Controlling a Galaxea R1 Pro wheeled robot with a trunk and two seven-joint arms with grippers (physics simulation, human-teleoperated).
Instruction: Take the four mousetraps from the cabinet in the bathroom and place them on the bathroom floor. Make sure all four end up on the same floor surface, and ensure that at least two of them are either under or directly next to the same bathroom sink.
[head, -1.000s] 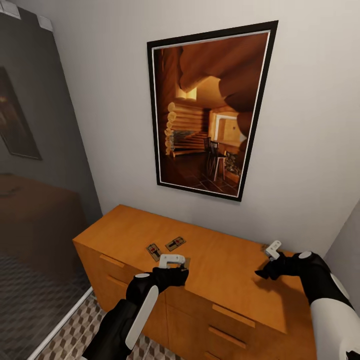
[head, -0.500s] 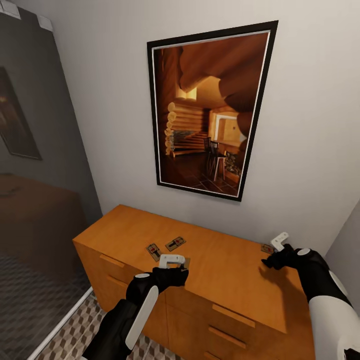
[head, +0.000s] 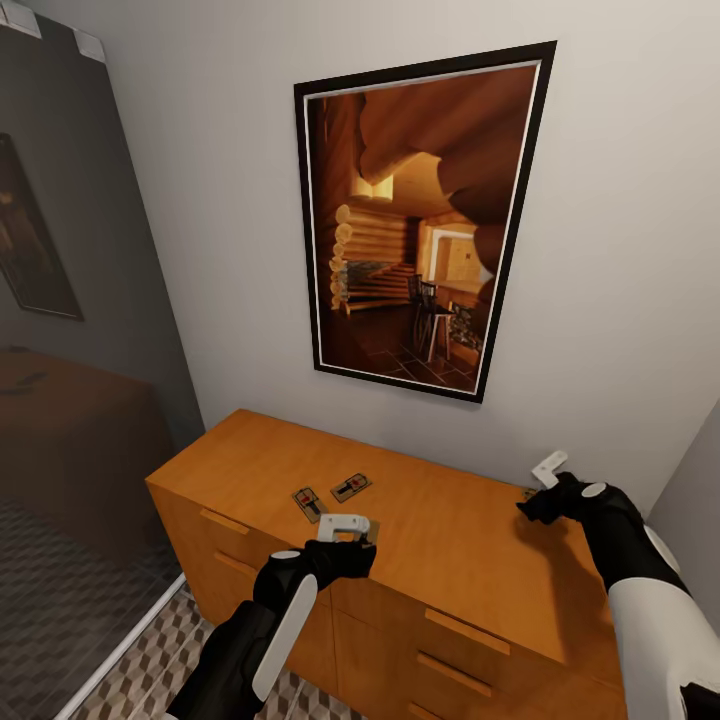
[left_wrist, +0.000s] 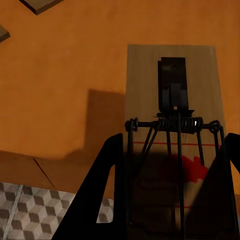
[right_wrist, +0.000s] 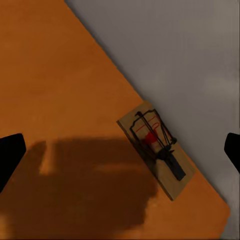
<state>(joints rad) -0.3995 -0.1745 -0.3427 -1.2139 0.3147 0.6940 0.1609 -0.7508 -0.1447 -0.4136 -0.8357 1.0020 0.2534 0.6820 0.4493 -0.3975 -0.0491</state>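
Right gripper (right_wrist: 120, 150): spread wide, hovering over far trap (right_wrist: 155, 149) at cabinet (head: 450, 545) back edge by the wall, long axis diagonal. Left gripper (left_wrist: 170, 200): straddling near trap (left_wrist: 172, 140); closure unclear.

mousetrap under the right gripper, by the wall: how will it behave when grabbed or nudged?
The mousetrap is a thin flat board, so it is probably stiff and light and unlikely to roll or tip. Lying flush on the cabinet top, it may slide when nudged. Its raised wire spring could snag a finger of the open right gripper.
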